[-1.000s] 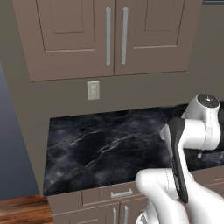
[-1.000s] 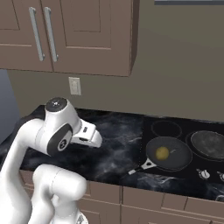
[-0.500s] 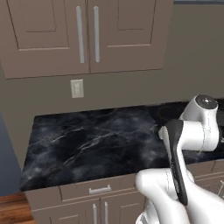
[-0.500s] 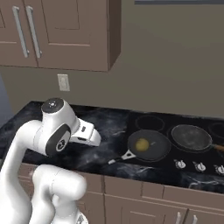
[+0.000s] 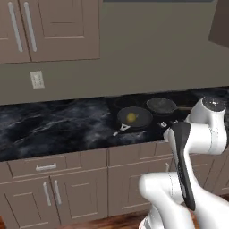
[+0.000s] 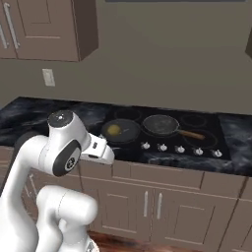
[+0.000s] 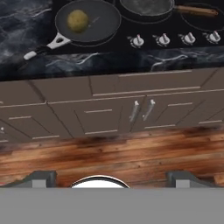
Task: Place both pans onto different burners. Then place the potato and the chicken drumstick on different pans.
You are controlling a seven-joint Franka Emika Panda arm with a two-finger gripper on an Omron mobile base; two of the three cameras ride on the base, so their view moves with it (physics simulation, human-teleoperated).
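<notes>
Looking over the cooktop [image 6: 231, 147], we judge both pans already sit on burners and the potato [image 7: 78, 20] lies in the black pan [image 7: 89, 22], so what remains is the chicken drumstick, which we cannot find in these pictures.

To do this step well, we would first locate the drumstick, approach with the gripper [image 7: 109, 177] square above it, close on its thicker part, and set it down in the middle of the wooden-handled pan [image 6: 160, 125], clear of the rim.

The gripper's finger tips sit at the bottom of the hand view, spread wide, with nothing between them, aimed at the wood floor [image 7: 131, 155] and cabinet fronts [image 7: 109, 109].

In the hand view the black pan is at the upper left, its short grey handle [image 7: 48, 45] pointing to the lower left; the potato is a matte yellowish oval resting left of the pan's centre. The second pan is at the top, right of centre, dark grey and speckled, its long brown handle [image 7: 196, 10] running right. The cooktop is flat glossy black glass with thin grey rings and a row of small silver knobs [image 7: 175, 39]. The counter [image 5: 53, 127] is black marble with white veins.
</notes>
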